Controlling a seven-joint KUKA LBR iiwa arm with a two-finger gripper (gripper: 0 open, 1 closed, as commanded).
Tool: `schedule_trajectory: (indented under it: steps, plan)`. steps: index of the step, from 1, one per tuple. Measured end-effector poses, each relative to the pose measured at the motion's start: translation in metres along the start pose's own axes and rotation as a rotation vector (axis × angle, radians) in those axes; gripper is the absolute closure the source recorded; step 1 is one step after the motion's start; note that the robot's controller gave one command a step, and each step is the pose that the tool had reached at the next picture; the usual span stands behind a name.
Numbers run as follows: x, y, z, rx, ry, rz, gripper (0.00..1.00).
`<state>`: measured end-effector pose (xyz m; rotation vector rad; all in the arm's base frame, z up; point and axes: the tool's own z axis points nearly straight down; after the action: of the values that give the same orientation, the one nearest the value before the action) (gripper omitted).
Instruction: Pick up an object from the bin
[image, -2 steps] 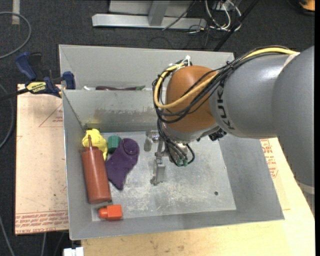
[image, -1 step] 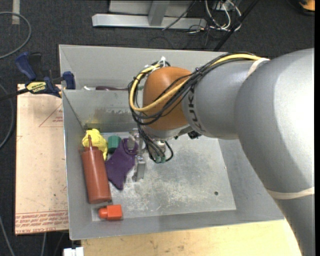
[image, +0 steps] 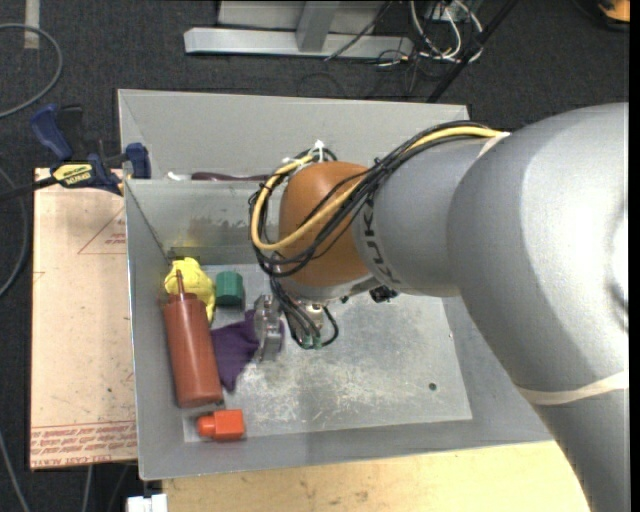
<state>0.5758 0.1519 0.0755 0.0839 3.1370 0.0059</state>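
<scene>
Purple crumpled cloth (image: 231, 350) sits left-centre in grey metal bin (image: 400, 385), btw. long red-brown plastic bottle (image: 192, 350) & gripper (image: 268, 338), touching gripper's left side, i.e. immediately left of it; gripper spread or closed: can't tell.

Five loose things are counted in one grey metal bin (image: 350, 390): one reddish-brown bottle (image: 192, 350), one yellow lump (image: 191, 279), one green block (image: 231, 289), one purple cloth (image: 234, 346) and one small orange piece (image: 221, 426) (each kind is represented once).
</scene>
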Motion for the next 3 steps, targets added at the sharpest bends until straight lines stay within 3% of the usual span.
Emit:
schedule_trajectory:
  steps: [1,2,3]
  plan:
    - [0.000,0.000,0.000,0.000,0.000,0.001,1.00]
    - [0.003,-0.005,-0.043,0.002,0.009,0.006,1.00]
    - [-0.004,-0.021,-0.086,-0.001,-0.003,-0.007,1.00]
